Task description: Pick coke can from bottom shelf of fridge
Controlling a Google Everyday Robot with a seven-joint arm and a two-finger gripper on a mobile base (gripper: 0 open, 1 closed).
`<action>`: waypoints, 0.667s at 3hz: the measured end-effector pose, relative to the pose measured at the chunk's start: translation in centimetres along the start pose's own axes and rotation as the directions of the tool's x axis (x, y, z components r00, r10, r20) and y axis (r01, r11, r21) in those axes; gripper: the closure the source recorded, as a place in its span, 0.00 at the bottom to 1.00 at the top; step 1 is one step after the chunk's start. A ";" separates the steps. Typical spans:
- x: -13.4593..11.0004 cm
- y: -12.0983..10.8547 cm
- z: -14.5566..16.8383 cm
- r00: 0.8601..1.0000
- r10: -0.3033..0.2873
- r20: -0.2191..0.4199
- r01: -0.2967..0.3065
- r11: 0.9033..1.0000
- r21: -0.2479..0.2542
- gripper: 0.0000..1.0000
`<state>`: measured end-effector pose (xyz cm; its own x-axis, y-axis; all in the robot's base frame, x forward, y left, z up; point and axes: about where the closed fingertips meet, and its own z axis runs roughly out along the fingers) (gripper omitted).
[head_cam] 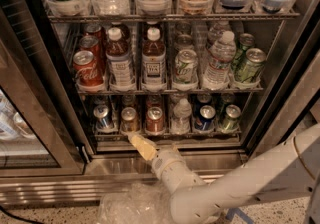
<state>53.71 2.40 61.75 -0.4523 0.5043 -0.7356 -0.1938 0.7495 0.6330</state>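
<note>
The fridge stands open in front of me. Its bottom shelf holds a row of small cans in lanes. The coke can is dark red with a silver top and stands third from the left. A gold-brown can is on its left and a clear bottle on its right. My gripper is cream-coloured and points up and left. It sits just below the shelf's front edge, under the gold-brown can and left of the coke can. It touches no can.
A blue can stands at the shelf's left end, another blue can and a green can at the right. The middle rack holds a larger red Coke can, bottles and green cans. A crumpled plastic bag lies on the floor. The glass door is at left.
</note>
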 end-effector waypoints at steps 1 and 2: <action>1.6 3.1 1.3 0.996 -0.051 0.071 0.050 0.999 0.019 0.00; -0.1 2.3 1.0 0.986 -0.096 0.137 0.085 0.993 0.085 0.00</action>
<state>54.16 4.46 63.00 -0.3084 0.4835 -0.8192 -0.1573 0.8234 0.5452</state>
